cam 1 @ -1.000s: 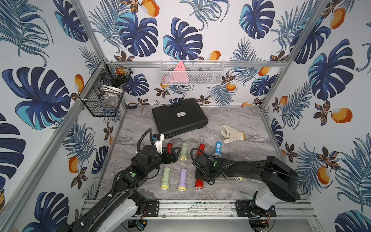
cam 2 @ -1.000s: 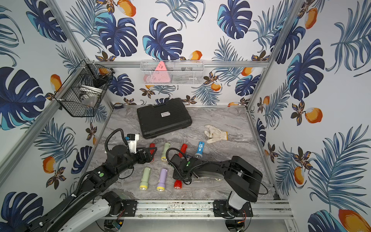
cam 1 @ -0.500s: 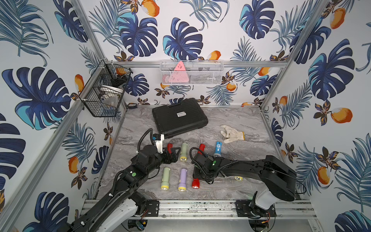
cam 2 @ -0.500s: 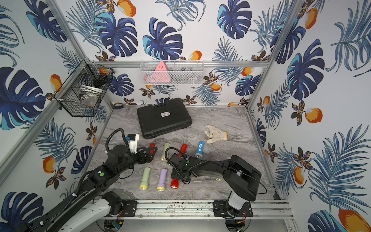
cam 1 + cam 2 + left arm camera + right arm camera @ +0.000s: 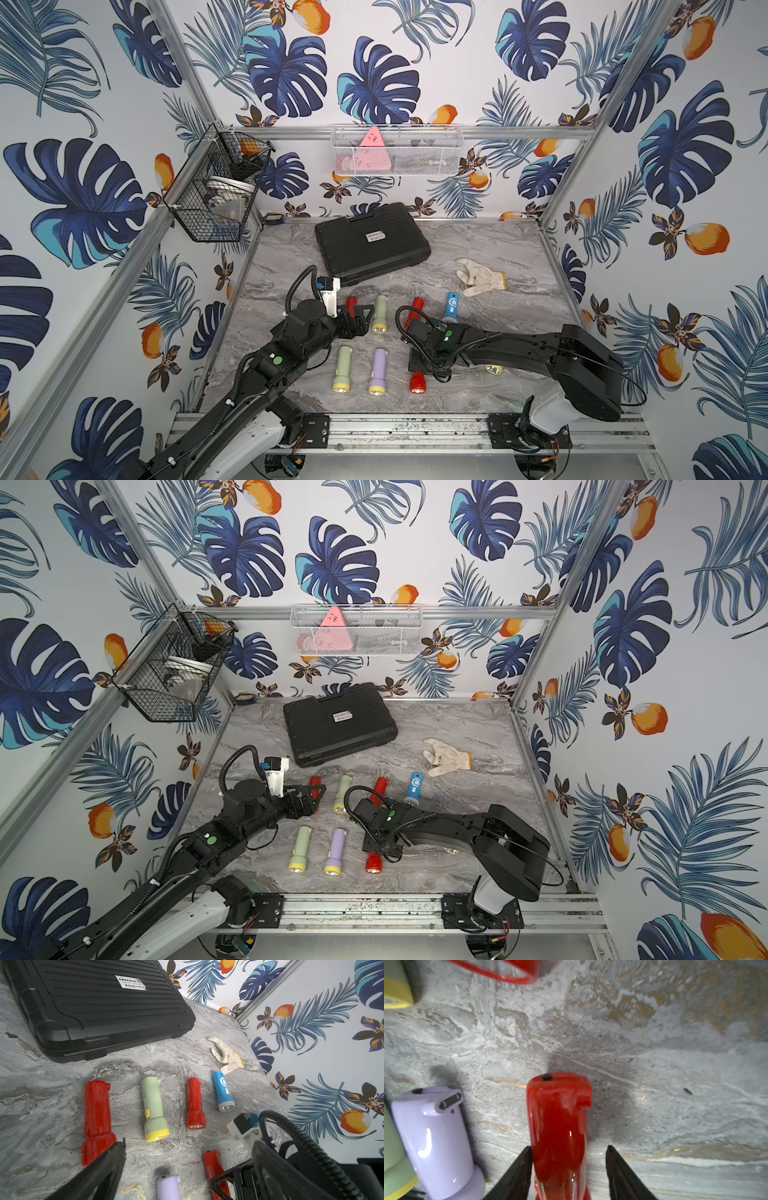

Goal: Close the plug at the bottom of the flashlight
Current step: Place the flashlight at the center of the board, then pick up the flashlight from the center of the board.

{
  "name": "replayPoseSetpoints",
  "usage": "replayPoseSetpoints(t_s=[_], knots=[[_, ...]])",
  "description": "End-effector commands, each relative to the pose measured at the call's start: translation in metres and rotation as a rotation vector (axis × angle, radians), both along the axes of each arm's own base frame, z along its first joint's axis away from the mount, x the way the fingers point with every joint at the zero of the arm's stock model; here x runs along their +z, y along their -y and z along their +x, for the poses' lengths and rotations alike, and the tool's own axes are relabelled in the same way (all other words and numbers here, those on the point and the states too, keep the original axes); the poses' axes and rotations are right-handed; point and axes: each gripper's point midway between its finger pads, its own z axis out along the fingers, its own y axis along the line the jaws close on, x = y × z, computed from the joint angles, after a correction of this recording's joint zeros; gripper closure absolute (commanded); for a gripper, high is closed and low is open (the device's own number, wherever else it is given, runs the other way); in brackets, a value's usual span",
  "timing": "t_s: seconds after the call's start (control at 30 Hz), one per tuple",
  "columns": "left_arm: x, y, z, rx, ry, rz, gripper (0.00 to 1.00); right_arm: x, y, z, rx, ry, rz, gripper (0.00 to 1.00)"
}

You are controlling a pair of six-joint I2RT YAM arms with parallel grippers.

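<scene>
From where I stand, the work is on the glossy red plastic flashlight point(image 5: 559, 1126). It lies flat on the grey marble-patterned tabletop point(image 5: 664, 1059), well apart from the black ribbed plastic tool case point(image 5: 370, 245), in the row farthest from that case. A lilac plastic flashlight point(image 5: 433, 1136) lies just beside it, and its tail end points back toward the case. The right gripper point(image 5: 568, 1147) straddles the red barrel with its pincer half-wide. One jaw rests against the barrel and the other stands clear of it with a strip of table showing between, so nothing is clamped. The left gripper point(image 5: 358, 319) hangs nearer the case, over the row of flashlights there, with its pincer spread wide and empty. At the red tail, the squared plug block point(image 5: 585, 1095) looks folded nearly flush with the body, though I cannot tell whether it has clicked fully home. I judge this to be the plug-closing step itself, at or near its end. If the block is not seated, the next move calls for pinching the barrel firm again so it cannot skid, then pressing the block inward. If it is seated, the arm should lift straight up, without nudging the red barrel or its lilac neighbour.
</scene>
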Motion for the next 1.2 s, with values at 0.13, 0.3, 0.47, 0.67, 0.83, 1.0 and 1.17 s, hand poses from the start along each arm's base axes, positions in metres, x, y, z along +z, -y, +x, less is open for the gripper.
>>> replayPoseSetpoints(t_s=[0.13,0.3,0.47,0.67,0.83,1.0,1.17], knots=[[0.0,-0.003,0.001,0.006,0.011,0.018,0.01,0.03,0.012,0.014,0.036,0.093,-0.074,0.37],[-0.004,0.0,0.002,0.001,-0.006,0.009,0.01,0.067,0.034,0.036,0.008,0.211,-0.105,0.29],[-0.011,0.01,0.004,-0.039,-0.034,0.001,0.01,0.088,0.085,0.069,-0.108,0.228,-0.101,0.25],[-0.016,0.014,0.004,-0.059,-0.044,0.001,0.01,0.092,0.168,0.101,-0.271,0.24,-0.18,0.18],[-0.014,0.013,0.003,-0.059,-0.035,0.002,0.01,0.078,0.223,0.108,-0.441,0.182,-0.157,0.16],[-0.014,0.014,0.003,-0.065,-0.033,-0.007,0.01,0.056,0.245,0.104,-0.504,0.122,-0.138,0.23],[-0.013,0.015,0.003,-0.069,-0.032,-0.007,0.01,0.031,0.246,0.092,-0.541,0.06,-0.119,0.31]])
